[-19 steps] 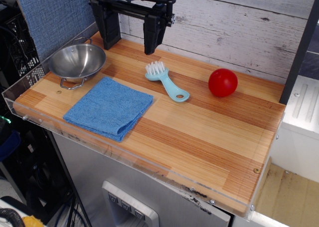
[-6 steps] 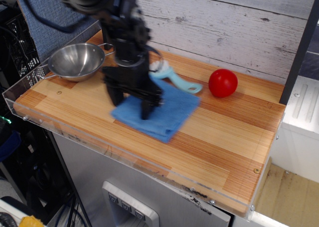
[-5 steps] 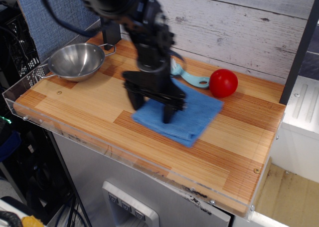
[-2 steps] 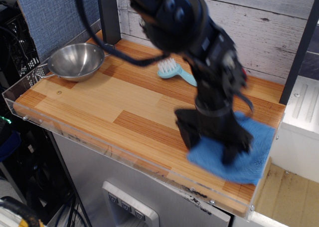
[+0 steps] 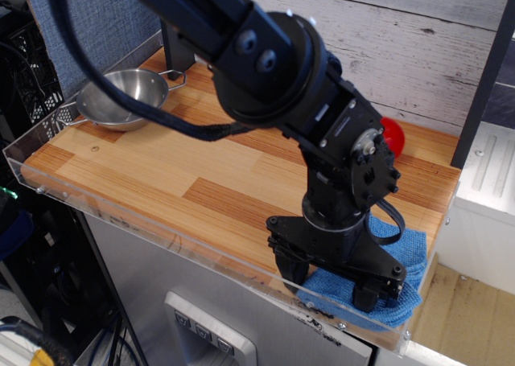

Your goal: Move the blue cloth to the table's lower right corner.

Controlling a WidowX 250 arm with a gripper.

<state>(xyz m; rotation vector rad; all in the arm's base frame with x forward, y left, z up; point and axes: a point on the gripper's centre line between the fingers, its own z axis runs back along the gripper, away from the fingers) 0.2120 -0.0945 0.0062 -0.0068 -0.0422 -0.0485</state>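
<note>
The blue cloth [image 5: 407, 252] lies bunched at the front right corner of the wooden table [image 5: 153, 173], against the clear rim. My gripper [image 5: 330, 284] points down onto it with its two black fingers [image 5: 290, 268] spread apart, standing on the cloth near the front edge. Blue cloth shows between and to the right of the fingers. The arm hides much of the cloth. The jaws look open, pressed on the cloth rather than closed around it.
A steel bowl [image 5: 122, 99] sits at the back left. A red ball [image 5: 393, 133] shows partly behind the arm at the back right. The brush is hidden by the arm. A clear acrylic rim [image 5: 161, 239] runs along the front edge.
The cloth has slid with my gripper from the front left across the table to the front right corner. In the last moment both shifted closer to the front edge and the cloth bunched up.
</note>
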